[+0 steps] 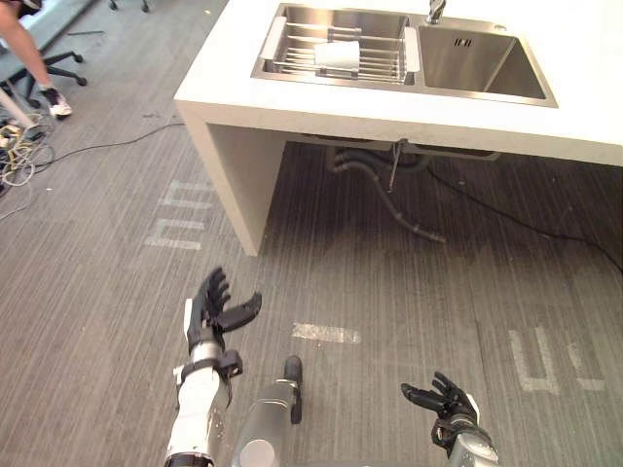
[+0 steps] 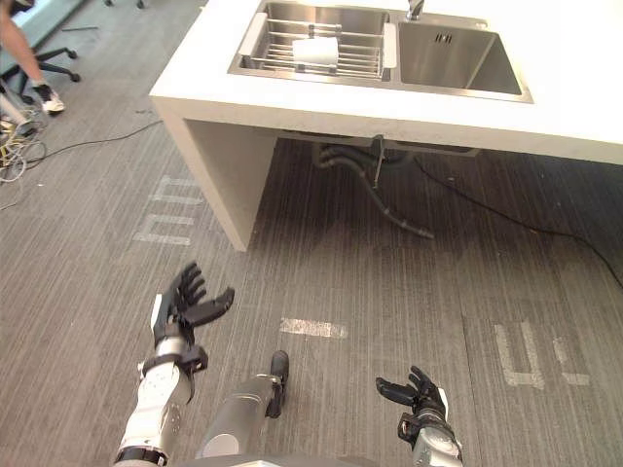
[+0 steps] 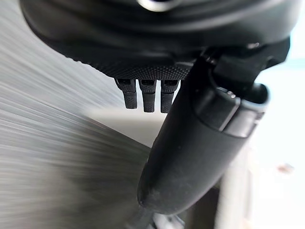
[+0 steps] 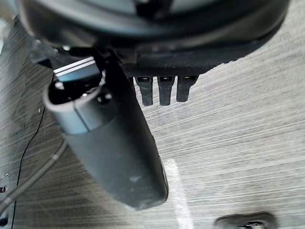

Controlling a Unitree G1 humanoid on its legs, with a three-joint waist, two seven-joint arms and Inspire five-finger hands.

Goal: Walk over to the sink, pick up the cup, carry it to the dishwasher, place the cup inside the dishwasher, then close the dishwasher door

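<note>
**A:** What is nearest you?

**B:** My 2 hands, low over the grey striped carpet floor (image 1: 409, 282). My left robot hand (image 1: 216, 309) is raised with its fingers spread and the thumb out, and it holds nothing. My right robot hand (image 1: 443, 401) sits lower, its fingers loose and apart, and it is empty too.

**A:** And past them?

**B:** More floor with a white tape mark (image 1: 325, 333), then the thick white table (image 1: 229, 73). Dark corrugated drain hoses (image 1: 355, 159) hang beneath it.

**A:** Where is the cup?

**B:** Up on top, well apart from both hands. A stainless steel sink with 2 basins (image 1: 487, 63) is set into the table. The basin on my left carries a steel wire rack (image 1: 292, 66). The small white cup (image 1: 338, 54) lies on its side in that rack, near the middle.

**A:** How will it handle?

**B:** I judge it light and thin-walled, plastic or paper, though I cannot tell which. Squeezed hard, it would likely dent or slip, and it may roll on the wires. I would come from above and close thumb and fingers gently round the middle of its wall, clear of the wires.

**A:** What stage are you at?

**B:** Walking to the sink, with nothing picked up yet. Farthest off on my left, a person's leg (image 1: 24, 49) stands by a black office chair (image 1: 60, 66).
</note>
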